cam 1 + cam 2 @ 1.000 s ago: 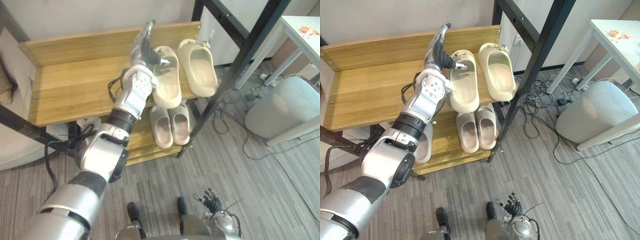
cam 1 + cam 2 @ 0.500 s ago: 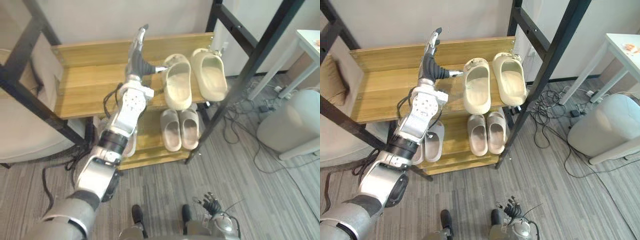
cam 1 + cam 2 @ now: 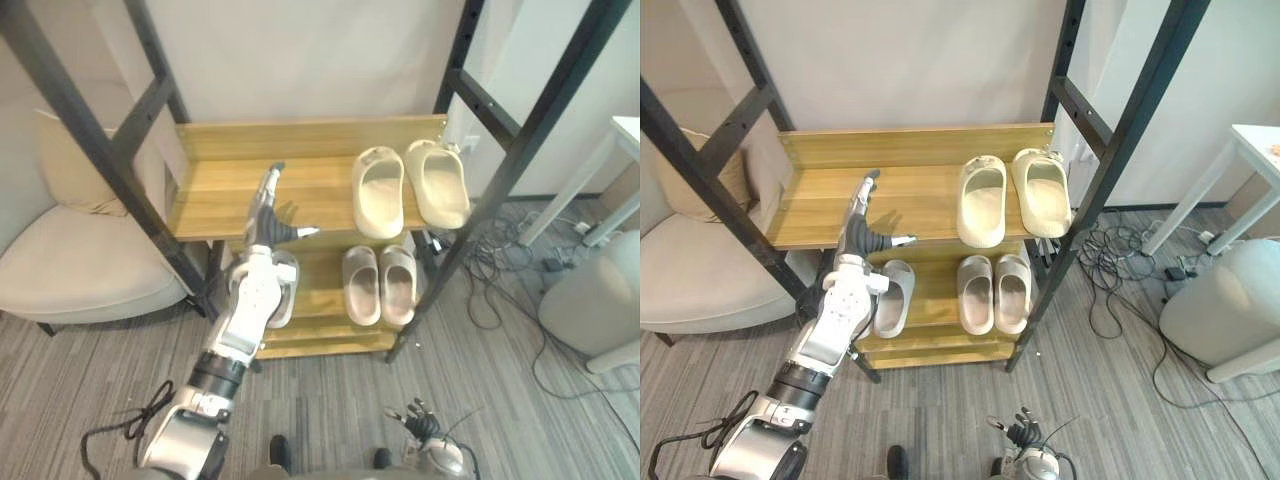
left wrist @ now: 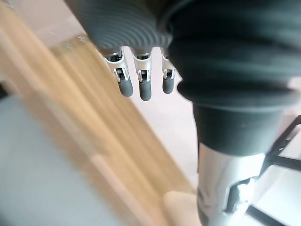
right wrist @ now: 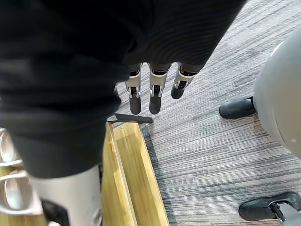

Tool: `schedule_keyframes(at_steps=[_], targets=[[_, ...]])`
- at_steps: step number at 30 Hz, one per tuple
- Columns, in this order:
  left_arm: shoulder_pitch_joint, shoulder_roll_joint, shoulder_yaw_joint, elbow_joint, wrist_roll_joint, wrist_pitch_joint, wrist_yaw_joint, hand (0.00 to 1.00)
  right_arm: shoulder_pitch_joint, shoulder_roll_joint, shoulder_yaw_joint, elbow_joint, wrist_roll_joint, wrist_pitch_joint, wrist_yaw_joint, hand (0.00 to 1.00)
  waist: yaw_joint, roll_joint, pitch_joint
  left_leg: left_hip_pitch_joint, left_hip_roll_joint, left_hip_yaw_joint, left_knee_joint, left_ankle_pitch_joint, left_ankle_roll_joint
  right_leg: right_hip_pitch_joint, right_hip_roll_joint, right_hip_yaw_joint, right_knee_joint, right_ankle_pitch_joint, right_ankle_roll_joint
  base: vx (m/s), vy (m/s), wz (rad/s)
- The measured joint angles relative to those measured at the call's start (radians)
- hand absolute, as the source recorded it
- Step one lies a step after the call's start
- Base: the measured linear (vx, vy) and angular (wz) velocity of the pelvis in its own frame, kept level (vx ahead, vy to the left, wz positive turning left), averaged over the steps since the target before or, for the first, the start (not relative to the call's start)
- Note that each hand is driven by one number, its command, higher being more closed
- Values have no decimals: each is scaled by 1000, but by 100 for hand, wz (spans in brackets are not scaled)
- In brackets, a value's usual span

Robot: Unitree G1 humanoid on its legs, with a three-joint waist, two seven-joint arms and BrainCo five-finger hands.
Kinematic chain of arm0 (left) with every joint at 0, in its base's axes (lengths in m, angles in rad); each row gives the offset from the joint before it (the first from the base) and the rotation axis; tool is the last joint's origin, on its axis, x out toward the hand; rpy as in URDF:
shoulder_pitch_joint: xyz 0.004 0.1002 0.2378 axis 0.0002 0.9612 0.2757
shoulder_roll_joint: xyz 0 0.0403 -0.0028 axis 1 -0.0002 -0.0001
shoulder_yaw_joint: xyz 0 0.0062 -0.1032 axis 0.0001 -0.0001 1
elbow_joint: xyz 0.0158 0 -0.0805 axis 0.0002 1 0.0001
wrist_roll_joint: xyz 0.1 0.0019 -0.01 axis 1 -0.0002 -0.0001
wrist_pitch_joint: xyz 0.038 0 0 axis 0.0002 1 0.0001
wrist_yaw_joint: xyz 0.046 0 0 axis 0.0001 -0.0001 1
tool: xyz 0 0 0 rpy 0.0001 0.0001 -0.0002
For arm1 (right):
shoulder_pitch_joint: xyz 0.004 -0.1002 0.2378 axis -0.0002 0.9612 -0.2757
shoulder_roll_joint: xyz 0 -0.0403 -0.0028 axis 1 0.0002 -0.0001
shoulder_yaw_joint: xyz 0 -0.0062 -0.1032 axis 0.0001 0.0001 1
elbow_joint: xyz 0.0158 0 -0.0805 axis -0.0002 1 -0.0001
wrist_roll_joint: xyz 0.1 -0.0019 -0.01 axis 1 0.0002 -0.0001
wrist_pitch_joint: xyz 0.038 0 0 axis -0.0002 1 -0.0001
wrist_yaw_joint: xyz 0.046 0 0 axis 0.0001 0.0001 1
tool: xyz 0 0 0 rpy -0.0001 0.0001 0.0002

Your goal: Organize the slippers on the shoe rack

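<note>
Wall: off-white wall point(image 3: 920, 60), upper centre.
Floor: grey striped carpet point(image 3: 940, 412), bottom.
Furniture: beige armchair point(image 3: 708, 275) left, white table point(image 3: 1260, 150) right.

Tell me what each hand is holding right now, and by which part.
Nothing is held. The left hand is open by the wooden upper shelf, apart from the cream foam slippers. The right hand hangs open over the grey carpet.

Head eyes share the shoe rack point(image 3: 215, 195) from above — wrist cameras close-up.
</note>
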State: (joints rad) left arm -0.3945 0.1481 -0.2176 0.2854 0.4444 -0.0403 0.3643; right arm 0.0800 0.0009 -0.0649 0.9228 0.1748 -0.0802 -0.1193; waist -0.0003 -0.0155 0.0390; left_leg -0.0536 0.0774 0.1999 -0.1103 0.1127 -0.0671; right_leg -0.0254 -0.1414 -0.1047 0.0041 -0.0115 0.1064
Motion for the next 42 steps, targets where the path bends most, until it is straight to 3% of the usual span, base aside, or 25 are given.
schedule_keyframes(at_steps=[14,34,42], targets=[[-8,-25,-38,103,65,-25,5,0,-14,2,-10,16,0,1,-2,0,1,-15,-21,20,2,-18,0,-8,-18,38,4,-26,-14,-10,-5,34,-12,4],[-99,-26,-100,205,60,-14,5,0,-41,4,-52,17,2,1,-7,0,1,-16,-21,30,3,4,0,-17,-20,44,4,-10,-25,-9,-4,-5,-1,-2],[-124,-69,-145,211,-77,-18,0,0,-44,10,-76,12,2,12,-7,0,0,-16,-21,37,3,13,0,-20,-23,44,4,-1,-25,-9,-4,2,-1,-4]])
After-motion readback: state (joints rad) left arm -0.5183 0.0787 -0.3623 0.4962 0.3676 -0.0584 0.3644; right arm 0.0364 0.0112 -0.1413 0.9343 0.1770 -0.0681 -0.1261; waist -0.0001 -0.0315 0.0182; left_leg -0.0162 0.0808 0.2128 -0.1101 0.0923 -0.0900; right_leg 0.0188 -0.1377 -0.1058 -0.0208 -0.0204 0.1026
